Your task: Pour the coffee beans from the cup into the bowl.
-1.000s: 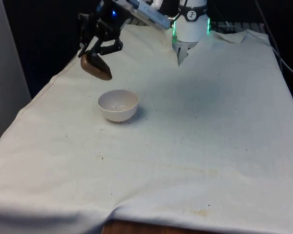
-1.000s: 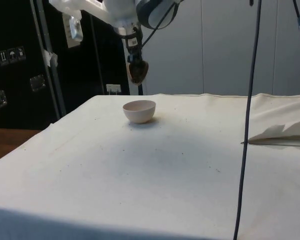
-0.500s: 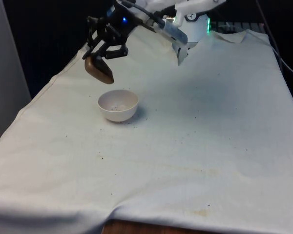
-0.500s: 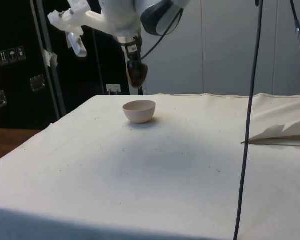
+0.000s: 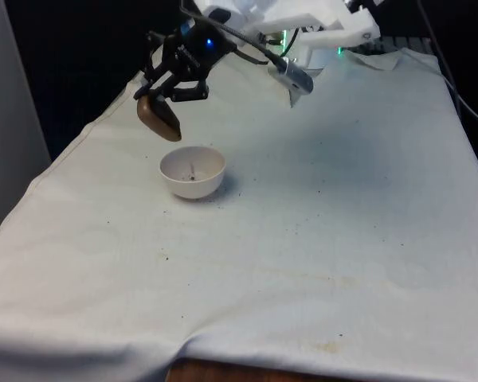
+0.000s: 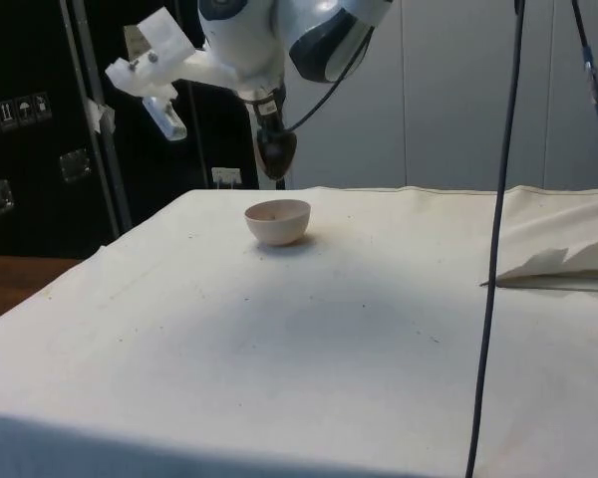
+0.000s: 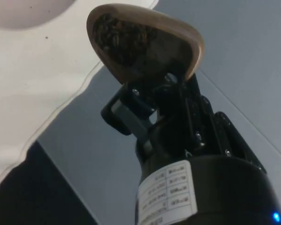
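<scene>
Front view showed our gripper (image 5: pixel 169 89) clamping the tilted cup (image 5: pixel 158 117) above the bowl (image 5: pixel 192 172) so beans (image 7: pixel 119 37) fell inside.

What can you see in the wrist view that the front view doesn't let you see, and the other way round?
The wrist view looks into the brown cup and shows dark coffee beans heaped inside. The front view shows the hand holding the tilted cup above the white bowl, a few beans in the bowl, and specks scattered on the cloth. Both show the cup, bowl and cloth.
</scene>
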You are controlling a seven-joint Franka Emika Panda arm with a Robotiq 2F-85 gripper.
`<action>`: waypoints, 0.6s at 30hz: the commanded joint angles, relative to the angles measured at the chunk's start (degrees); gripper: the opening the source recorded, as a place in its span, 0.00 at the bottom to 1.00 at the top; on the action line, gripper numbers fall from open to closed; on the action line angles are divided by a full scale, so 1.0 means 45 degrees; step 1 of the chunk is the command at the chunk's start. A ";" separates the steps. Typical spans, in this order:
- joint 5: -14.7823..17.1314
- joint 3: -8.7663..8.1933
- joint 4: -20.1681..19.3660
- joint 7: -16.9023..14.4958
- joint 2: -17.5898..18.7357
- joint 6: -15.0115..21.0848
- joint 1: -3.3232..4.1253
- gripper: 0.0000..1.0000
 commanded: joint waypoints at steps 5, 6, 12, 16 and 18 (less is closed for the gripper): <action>-0.0611 -0.0051 0.0064 0.0484 0.0140 -0.0153 0.0076 0.01; -0.0726 -0.0051 0.0064 0.0573 0.0166 -0.0166 0.0076 0.01; -0.1311 -0.0025 0.0076 0.1019 0.0267 -0.0407 0.0115 0.01; -0.1502 0.0038 0.0038 0.1120 0.0267 -0.0573 0.0076 0.01; -0.1808 0.0051 0.0051 0.1311 0.0267 -0.0866 0.0191 0.01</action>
